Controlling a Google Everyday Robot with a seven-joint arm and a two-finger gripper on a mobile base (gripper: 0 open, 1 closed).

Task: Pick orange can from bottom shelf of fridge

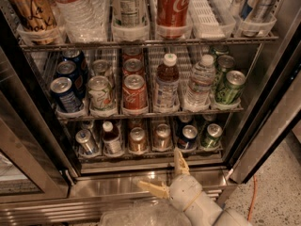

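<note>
The fridge (pixel 33 93) stands open, its steel sill (pixel 108 185) in front of me. On the bottom shelf (pixel 150 155) two orange-copper cans stand side by side in the middle lanes, one at the left (pixel 138 140) and one at the right (pixel 162 136). My gripper (pixel 165 174) is low in front of the sill, just below and right of the right orange can. It is open and empty. One finger (pixel 180 160) points up at the shelf edge, the other (pixel 151 188) points left.
The bottom shelf also holds a silver can (pixel 86 141), a white-capped bottle (pixel 111 138), a dark can (pixel 188 136) and a green can (pixel 210 135). Red Coca-Cola cans (pixel 134 93), blue cans and bottles fill the rack above. The door frame (pixel 270 121) stands right. An orange cable (pixel 254 192) lies on the floor.
</note>
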